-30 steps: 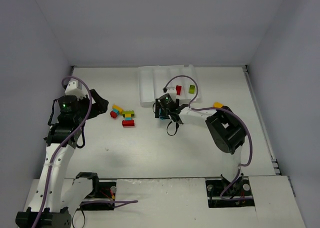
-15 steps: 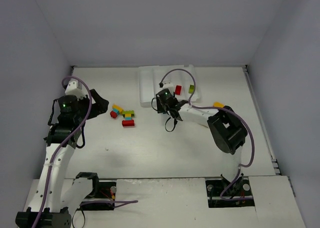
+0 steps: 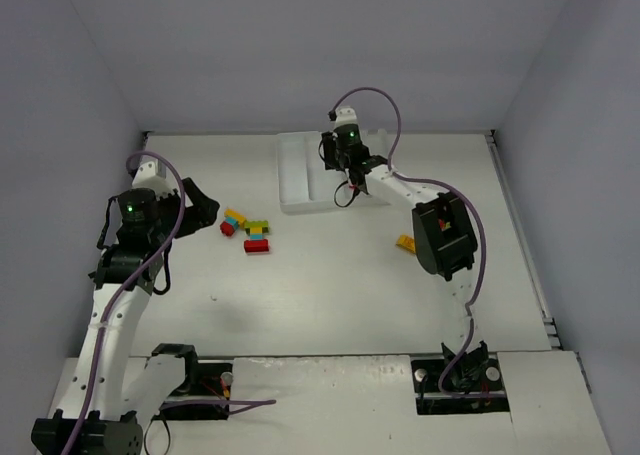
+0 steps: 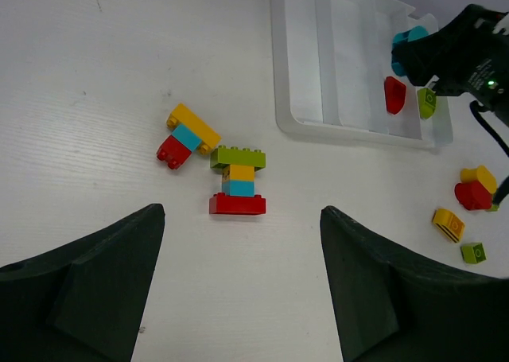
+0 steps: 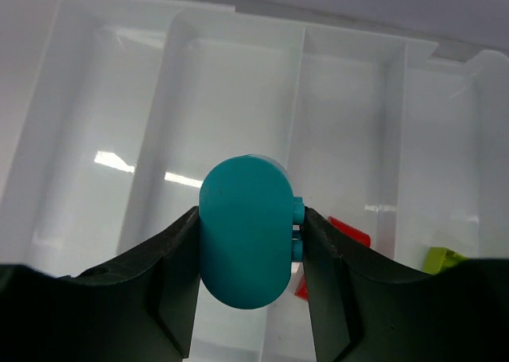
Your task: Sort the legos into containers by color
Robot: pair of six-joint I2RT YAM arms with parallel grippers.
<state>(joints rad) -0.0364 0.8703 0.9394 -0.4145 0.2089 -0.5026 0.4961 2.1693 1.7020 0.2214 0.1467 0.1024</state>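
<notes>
Cyan brick, pinched in the partly closed right gripper, should drop squarely into the tray compartment at 9 o'clock of the red brick; left gripper gapes wide, empty.

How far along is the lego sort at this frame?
Early. Done: one red brick and one green brick lie in the tray's two rightmost compartments. In hand: the right gripper holds a cyan brick over the tray. To do: two multicolour stacks beside the tray and a few loose bricks near its right end lie on the table; the left gripper hangs open above the stacks.
</notes>
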